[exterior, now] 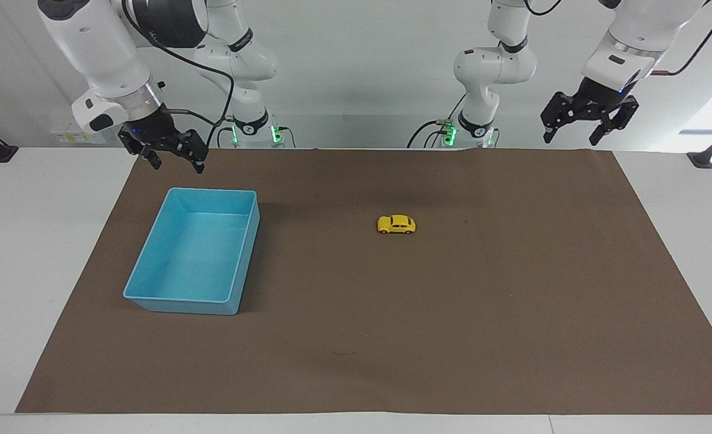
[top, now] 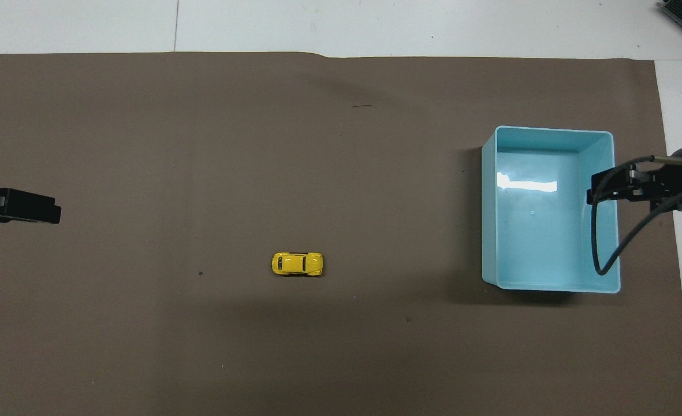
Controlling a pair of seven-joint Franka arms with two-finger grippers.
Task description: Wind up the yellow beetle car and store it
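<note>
Nothing's been touched yet, so here's the layout, starting with the grippers.

The two grippers are farther out than the car, both up in the air and both holding nothing. The left gripper (exterior: 589, 123) hangs over the left part of the brown mat (exterior: 392, 337) at the left arm's end, fingers spread apart. The right gripper (exterior: 169, 155) hangs over the blue bin (exterior: 151, 265), at the right arm's end, fingers also apart as far as I can make out.

Closer in is the yellow beetle car (exterior: 396, 224), sitting on its wheels around the middle of the mat, side-on to the robots, well apart from the bin. The bin starts a bit nearer to the robots than the car and runs farther out than it.

What could go wrong, in my opinion:
- The car is tiny and rounded, so a pinch that's slightly off-centre could squirt it out sideways.
- It's on wheels, so a finger nudging it on the way down could roll it off.
- If winding means dragging it backward on the mat, too little downward pressure and the wheels just skid.
- Once wound, letting go early could send it shooting off before it reaches the bin.

Count: one car, one bin, one mat, two grippers.
</note>
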